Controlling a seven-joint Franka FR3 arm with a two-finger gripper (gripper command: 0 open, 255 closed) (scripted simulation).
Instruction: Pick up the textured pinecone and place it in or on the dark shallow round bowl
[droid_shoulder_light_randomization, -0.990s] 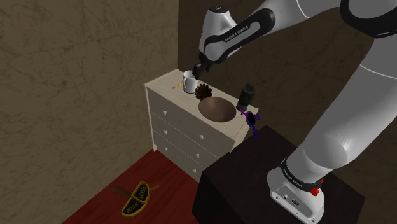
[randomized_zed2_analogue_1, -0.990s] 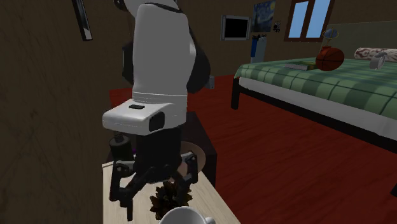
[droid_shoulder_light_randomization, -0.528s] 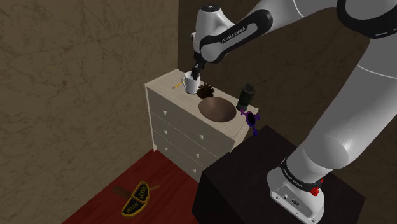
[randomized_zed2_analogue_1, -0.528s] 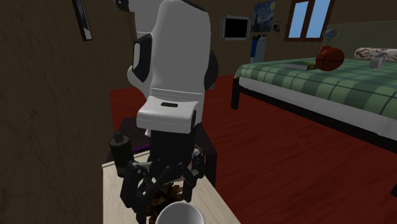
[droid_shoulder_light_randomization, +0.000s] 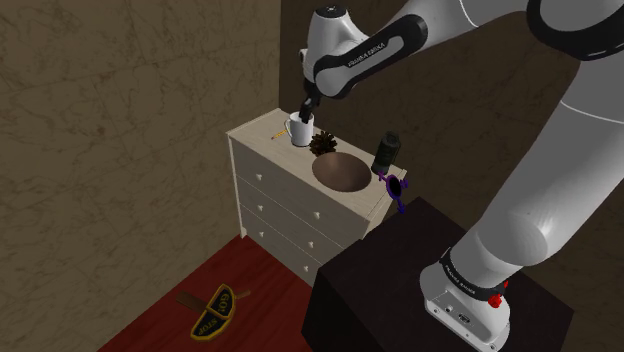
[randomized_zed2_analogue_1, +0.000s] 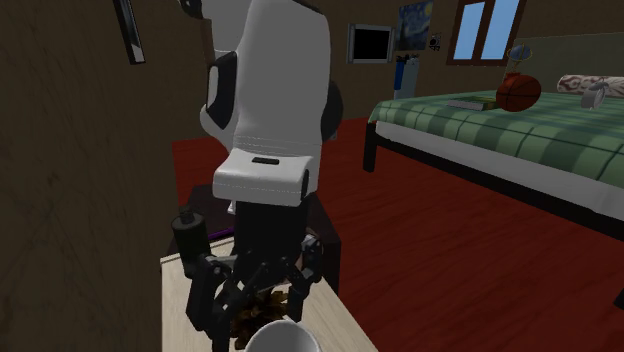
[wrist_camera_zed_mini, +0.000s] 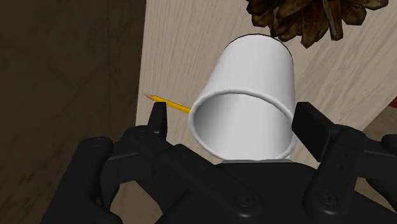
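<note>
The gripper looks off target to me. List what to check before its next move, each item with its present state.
1. Gripper lined up on the pinecone: not ok. Its fingers stand either side of the white mug, and the pinecone lies beyond the mug.
2. Gripper open: ok. The fingers are apart and clasp nothing.
3. Pinecone free to grasp: ok. It sits on the dresser top, between the mug and the bowl.
4. Bowl ready to receive: ok. Nothing lies in it.
5. Gap between mug and pinecone: cannot tell whether they touch.
</note>
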